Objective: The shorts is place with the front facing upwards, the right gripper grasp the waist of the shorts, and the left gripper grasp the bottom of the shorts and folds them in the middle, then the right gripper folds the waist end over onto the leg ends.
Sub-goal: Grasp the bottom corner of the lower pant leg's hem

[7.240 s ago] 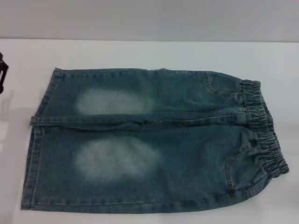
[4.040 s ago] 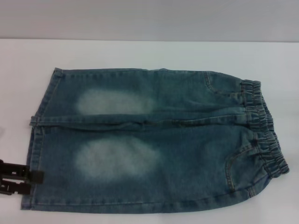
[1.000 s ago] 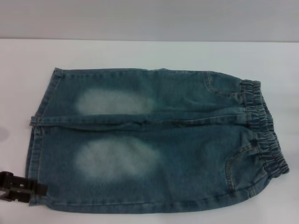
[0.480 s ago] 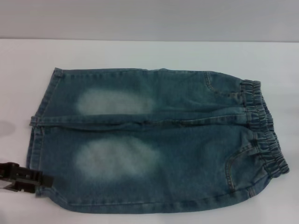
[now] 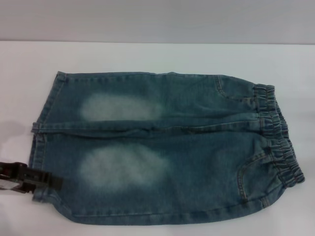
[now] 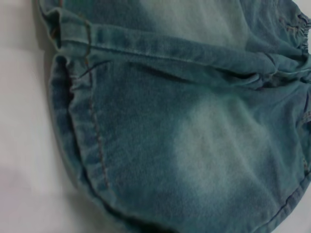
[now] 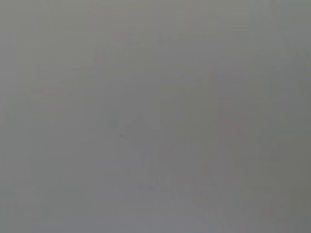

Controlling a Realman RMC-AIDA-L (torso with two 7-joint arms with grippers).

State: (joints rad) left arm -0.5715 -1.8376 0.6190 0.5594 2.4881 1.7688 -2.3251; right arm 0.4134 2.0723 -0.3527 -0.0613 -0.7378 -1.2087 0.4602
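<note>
Ideally the left end effector, clamped on the near leg hem of the shorts that lie flat on the white desk, should lift only once the right end effector, which no view shows, has the waistband at the shorts' opposite end. Compared with half a second ago, the hem corner has been drawn slightly outward and upward.

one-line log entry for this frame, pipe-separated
left tool at near leg hem, corner lifted | shorts flat on table, unfolded | right tool not in view | fold not started
</note>
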